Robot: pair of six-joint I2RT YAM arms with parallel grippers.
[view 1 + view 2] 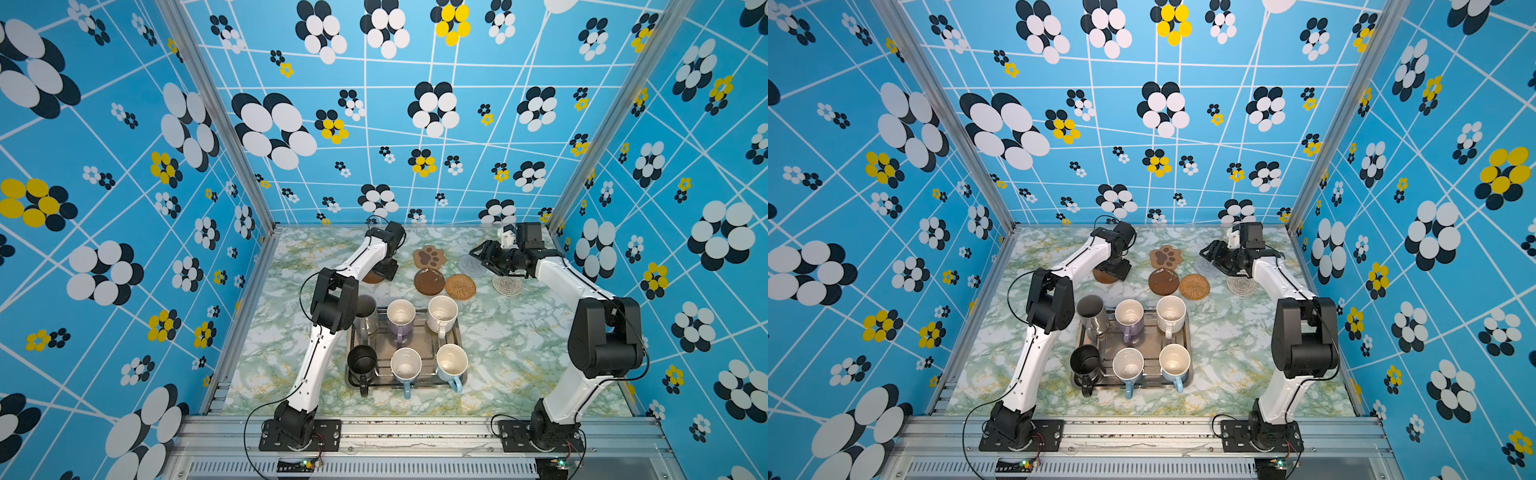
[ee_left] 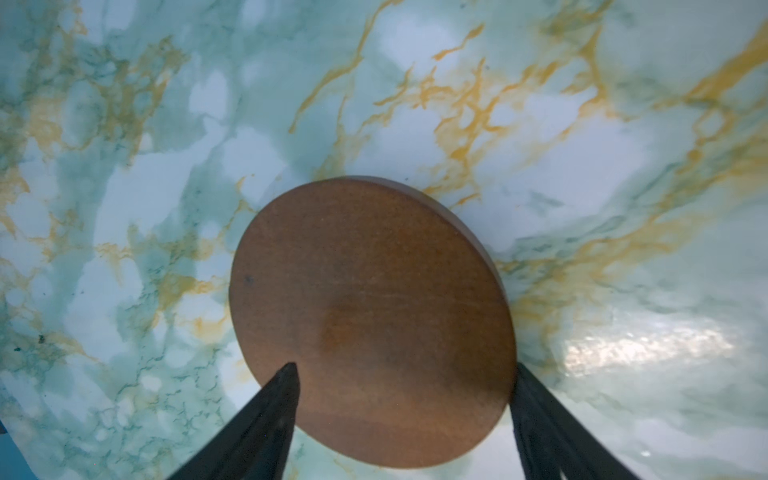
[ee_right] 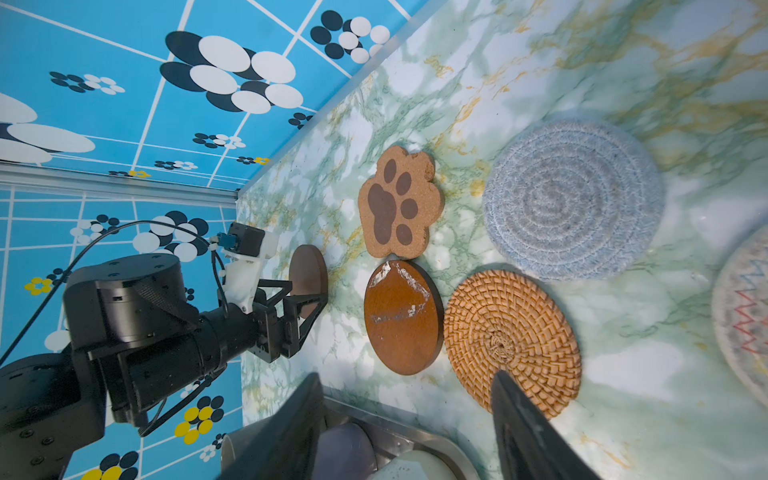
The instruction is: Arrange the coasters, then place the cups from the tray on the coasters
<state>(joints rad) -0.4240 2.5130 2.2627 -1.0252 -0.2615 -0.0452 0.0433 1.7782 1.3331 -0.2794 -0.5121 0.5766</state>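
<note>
My left gripper (image 2: 406, 366) is open low over a round brown coaster (image 2: 370, 316) lying on the table at the back left (image 1: 371, 277); one fingertip overlaps its face, the other sits at its rim. My right gripper (image 3: 405, 386) is open and empty above the pale blue-grey coaster (image 1: 471, 266). Grouped at the back are the paw-print coaster (image 1: 430, 257), a scratched brown disc (image 1: 429, 281), the rattan coaster (image 1: 460, 286) and a pale zigzag coaster (image 1: 508, 286). The tray (image 1: 417, 343) holds the steel cup (image 1: 368, 316), lavender mug (image 1: 401, 318), cream mug (image 1: 442, 313), black mug (image 1: 361, 361) and two light blue mugs (image 1: 406, 365).
The left arm's elbow (image 1: 334, 303) hangs over the tray's back left corner, beside the steel cup. Blue patterned walls close the table on three sides, and a metal rail (image 1: 415, 428) runs along the front. Marbled tabletop shows on both sides of the tray.
</note>
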